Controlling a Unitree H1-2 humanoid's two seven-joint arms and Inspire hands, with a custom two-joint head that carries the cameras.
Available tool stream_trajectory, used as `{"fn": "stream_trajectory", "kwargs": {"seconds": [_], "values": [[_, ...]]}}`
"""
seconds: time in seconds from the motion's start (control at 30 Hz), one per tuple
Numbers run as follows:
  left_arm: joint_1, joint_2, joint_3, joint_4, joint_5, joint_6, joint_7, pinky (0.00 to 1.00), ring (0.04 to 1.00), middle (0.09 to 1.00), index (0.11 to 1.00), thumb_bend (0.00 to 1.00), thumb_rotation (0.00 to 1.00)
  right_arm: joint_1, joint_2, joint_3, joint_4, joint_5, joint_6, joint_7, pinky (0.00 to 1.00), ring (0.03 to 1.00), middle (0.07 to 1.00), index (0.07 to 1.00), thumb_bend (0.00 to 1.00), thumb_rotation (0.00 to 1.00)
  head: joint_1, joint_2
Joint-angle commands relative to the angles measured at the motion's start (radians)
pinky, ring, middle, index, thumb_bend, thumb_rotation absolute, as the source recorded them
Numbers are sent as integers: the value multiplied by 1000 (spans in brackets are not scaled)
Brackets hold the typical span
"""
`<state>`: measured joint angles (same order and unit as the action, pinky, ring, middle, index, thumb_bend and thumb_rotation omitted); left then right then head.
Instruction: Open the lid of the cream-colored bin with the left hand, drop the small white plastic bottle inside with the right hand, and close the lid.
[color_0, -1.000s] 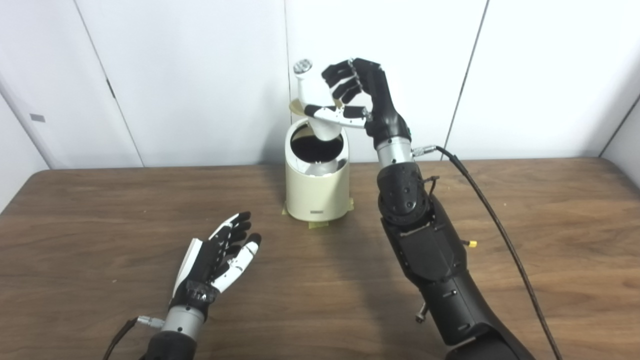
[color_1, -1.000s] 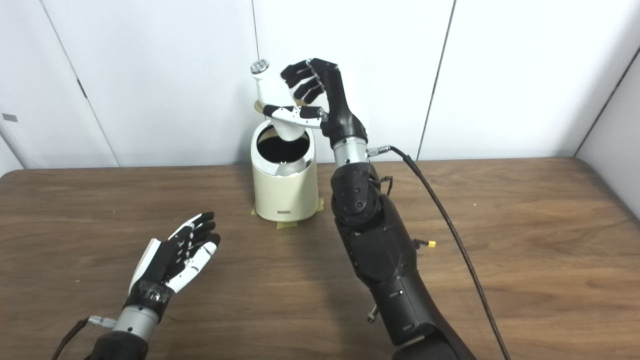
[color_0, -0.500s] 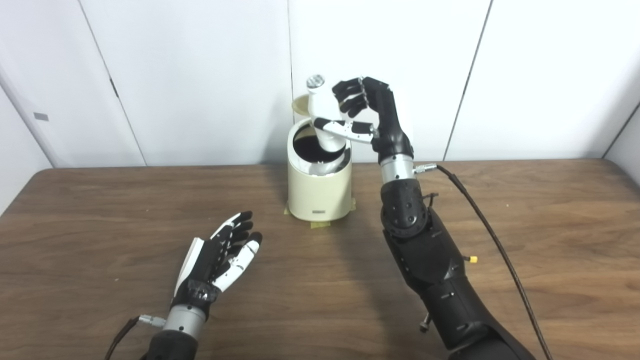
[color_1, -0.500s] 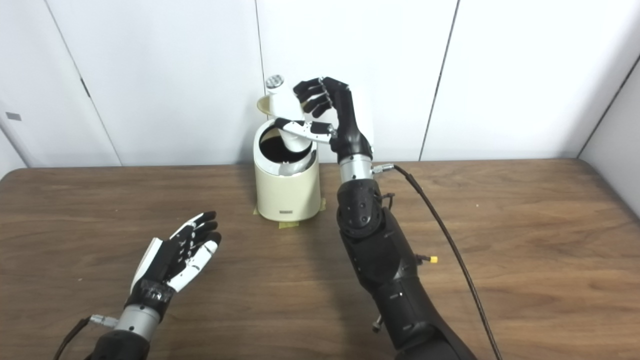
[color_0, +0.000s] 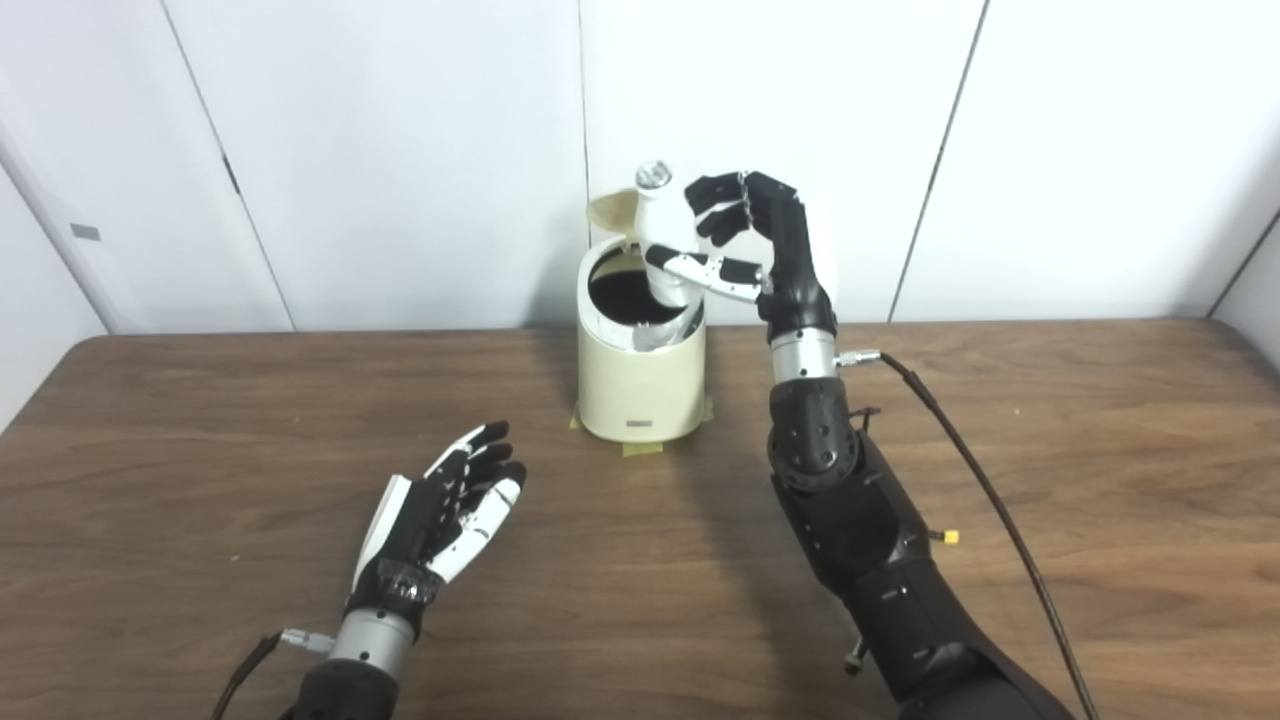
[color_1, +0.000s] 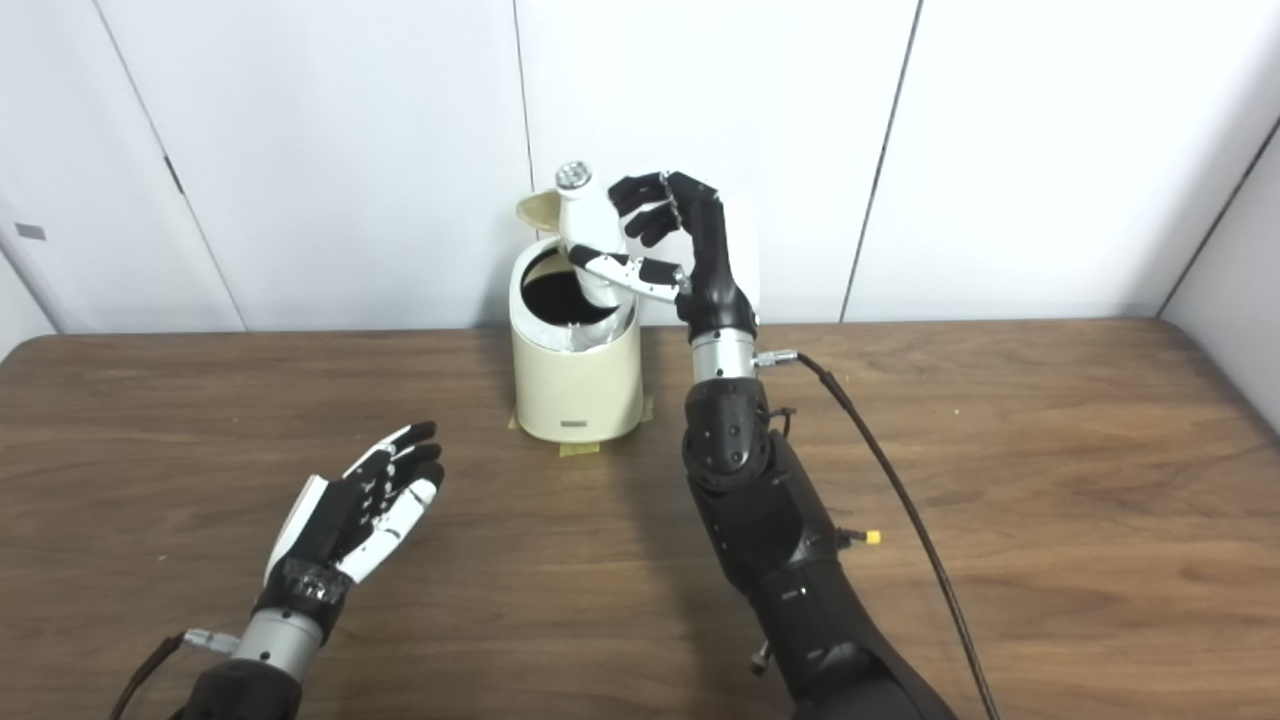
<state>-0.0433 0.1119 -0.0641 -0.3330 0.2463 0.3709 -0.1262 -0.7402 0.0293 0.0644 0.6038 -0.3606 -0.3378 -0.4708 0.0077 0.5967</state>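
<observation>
The cream-colored bin stands at the table's far middle, its lid tipped up behind the dark opening. My right hand is shut on the small white plastic bottle and holds it upright over the right part of the bin's opening. The bottle's lower end dips into the opening, and its silver cap points up. My left hand hovers low over the table, open, palm up, well in front and left of the bin. In the right eye view the bottle sits against the bin's right rim.
Yellow tape holds the bin's base to the wooden table. A black cable runs from my right wrist across the table's right side. White wall panels stand right behind the bin.
My right hand has lowered the bottle from above the bin, so its base now dips into the opening. The camera has shifted a little. My left hand has stayed in place.
</observation>
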Motion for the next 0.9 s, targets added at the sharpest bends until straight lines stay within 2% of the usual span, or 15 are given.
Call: {"fn": "stream_trajectory", "kwargs": {"seconds": [0.0,0.2,0.6,0.87], "values": [[-22,-3,0,-29,-5,-46,18,832,853,862,908,481,628,-54,2,-9,3,2,-50,-26,381,425,492,489,522,0,0,1],[-21,-1,-6,-32,2,-38,21,830,856,864,912,485,641,-56,12,-5,27,-6,-70,-54,389,427,492,489,521,0,1,1],[-18,-11,-12,-32,2,-43,31,833,854,863,917,473,634,-51,19,11,58,-3,-87,-41,385,423,497,489,521,0,6,4],[-13,-15,-14,-33,3,-46,37,840,854,860,916,480,638,-48,27,29,90,-17,-94,-60,378,425,492,489,521,0,10,6]]}}
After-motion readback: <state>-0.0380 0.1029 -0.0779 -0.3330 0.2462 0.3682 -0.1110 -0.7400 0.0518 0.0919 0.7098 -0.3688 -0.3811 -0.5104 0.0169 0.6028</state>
